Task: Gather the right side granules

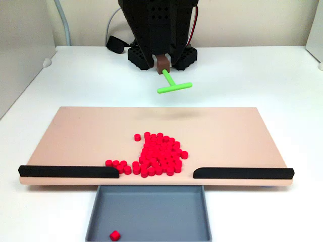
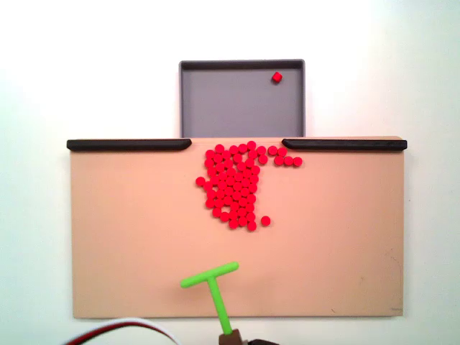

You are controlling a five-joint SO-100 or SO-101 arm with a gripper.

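the granules (image 1: 157, 154) sit in one dense red cluster on the tan board (image 1: 75, 136), packed near the gap between the two black rails (image 1: 65, 171), right at the edge above the grey tray (image 1: 151, 212). in the overhead fixed view the granules (image 2: 236, 185) have a short tail running right along the rail and one loose piece at the lower right of the pile. one granule already lies in the grey tray (image 2: 215, 100).

the end effector (image 1: 162, 63) holds the brown block at the end of the green t-shaped stick's stem, its fingers clamped on it; the crossbar hangs above the far edge of the board, well apart from the pile. in the overhead fixed view the green t-shaped stick (image 2: 213, 284) is tilted, crossbar facing the pile.

judgement: the step in hand is a sweep. to do it well, lower the bar flat onto the board on the outer side of the stragglers, keep it square, push slowly toward the main pile so pieces don't roll round the bar ends. catch the tail by the rail and the loose one first. risk: bar riding over granules if not fully down. white worktop (image 1: 252, 75) underneath.
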